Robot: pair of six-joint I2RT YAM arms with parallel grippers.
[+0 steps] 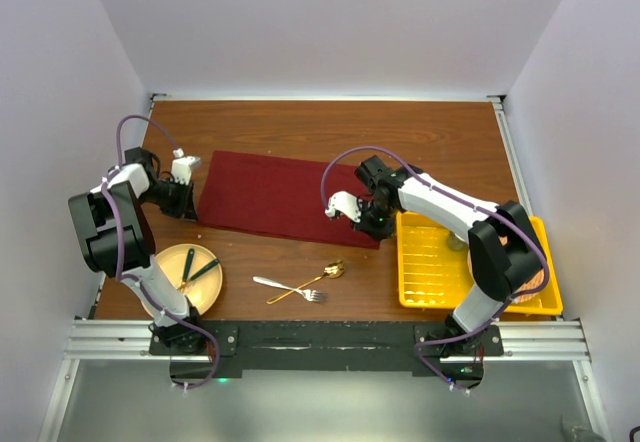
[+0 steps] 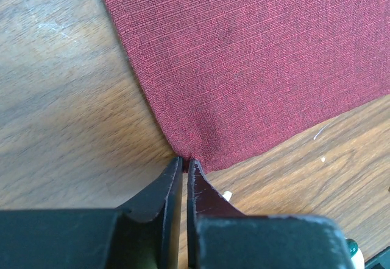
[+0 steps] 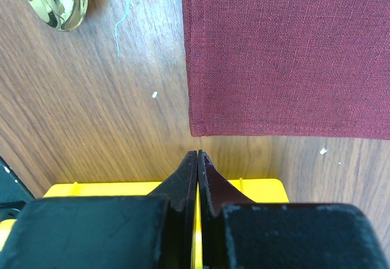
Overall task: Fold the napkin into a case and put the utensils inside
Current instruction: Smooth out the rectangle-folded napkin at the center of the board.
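1. the napkin is lying flat and folded once across the middle of the worktop, so the fold into a case is already under way.
2. the left jaws are sitting at the napkin's lower-left corner in the overhead view, all but closed. in the left wrist view they are looking like they're nipping the very tip of that corner, with the cloth puckering just above them.
3. the right jaws are pressing fully together with nothing between them, hovering just short of the lower-right corner, beside the yellow rack.
4. the fork and the gold spoon are lying crossed at lower centre, apart from the cloth.
5. next, to my eye, the right jaws are needing to open and take their corner. then both corners are wanting to travel together toward the top edge for an even fold.
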